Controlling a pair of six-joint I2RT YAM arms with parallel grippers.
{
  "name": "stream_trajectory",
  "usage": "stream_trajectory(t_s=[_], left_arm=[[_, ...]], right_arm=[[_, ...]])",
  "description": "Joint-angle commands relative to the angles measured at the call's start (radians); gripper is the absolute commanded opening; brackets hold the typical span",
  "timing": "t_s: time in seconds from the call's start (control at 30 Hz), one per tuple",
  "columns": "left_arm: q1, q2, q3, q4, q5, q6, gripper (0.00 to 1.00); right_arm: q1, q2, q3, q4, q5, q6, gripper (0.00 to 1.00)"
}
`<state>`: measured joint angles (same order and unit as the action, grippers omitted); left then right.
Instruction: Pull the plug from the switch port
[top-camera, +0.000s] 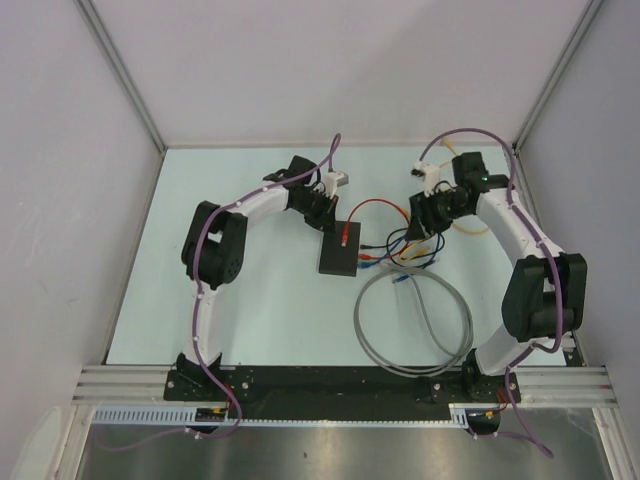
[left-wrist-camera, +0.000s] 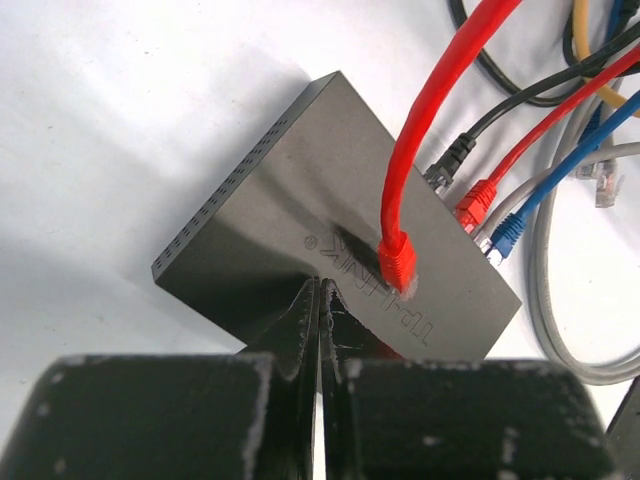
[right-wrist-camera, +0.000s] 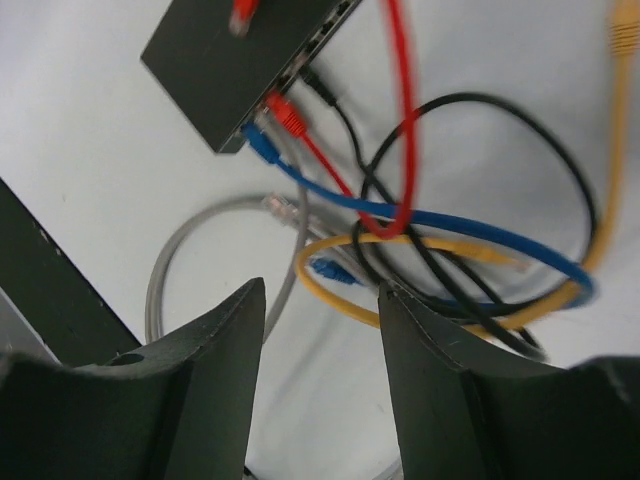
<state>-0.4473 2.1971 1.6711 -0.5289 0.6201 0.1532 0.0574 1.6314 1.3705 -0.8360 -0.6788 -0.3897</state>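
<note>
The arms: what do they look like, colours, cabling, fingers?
The left arm and the right arm both have white links with chunky black joints, and a purple cable loops along each. A small green light glows near the right wrist. The left gripper and right gripper have matte black wedge-shaped fingers. The left ones show whitish scuffs along their edges.

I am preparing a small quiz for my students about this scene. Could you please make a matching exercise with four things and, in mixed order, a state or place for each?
Things:
1. left gripper
2. right gripper
3. loose red plug
4. grey cable

States or places:
A. looped on the table
B. open
C. lying on top of the switch
D. shut

Pairs: 1-D, 2-B, 3-C, 4-A
</note>
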Motion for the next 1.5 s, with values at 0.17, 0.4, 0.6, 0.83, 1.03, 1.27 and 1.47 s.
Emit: stream_trajectory(t_s=[0.17,0.4,0.6,0.83,1.03,1.27,1.47], left_arm=[[-0.002,0.062,-0.014,-0.040,-0.049,-0.003,0.00],[-0.007,0.058,-0.022,-0.040,-0.065,0.003,0.00],[-0.014,0.053,-0.022,-0.049,-0.072,0.012,0.00],[-0.016,0.058,-0.024,-0.046,-0.074,0.013,0.00],[-0.016,0.069,-0.017,-0.042,-0.069,0.006,0.00],[-0.014,0.066,-0.024,-0.039,-0.071,0.006,0.00],[-0.013,0.064,-0.019,-0.043,-0.071,0.009,0.00]], right_arm=[[0.024,-0.036,-0.031,0.003,0.169,0.245,0.54],[0.010,-0.032,-0.071,-0.032,0.157,0.434,0.56],[-0.036,0.024,-0.071,-0.014,0.165,0.506,0.52],[-0.050,0.001,-0.083,-0.063,0.321,0.394,0.48],[-0.149,0.042,-0.090,-0.005,0.367,0.393,0.53],[-0.270,0.130,-0.074,0.038,0.456,0.321,0.55],[-0.324,0.122,0.050,0.080,0.211,0.270,0.53]])
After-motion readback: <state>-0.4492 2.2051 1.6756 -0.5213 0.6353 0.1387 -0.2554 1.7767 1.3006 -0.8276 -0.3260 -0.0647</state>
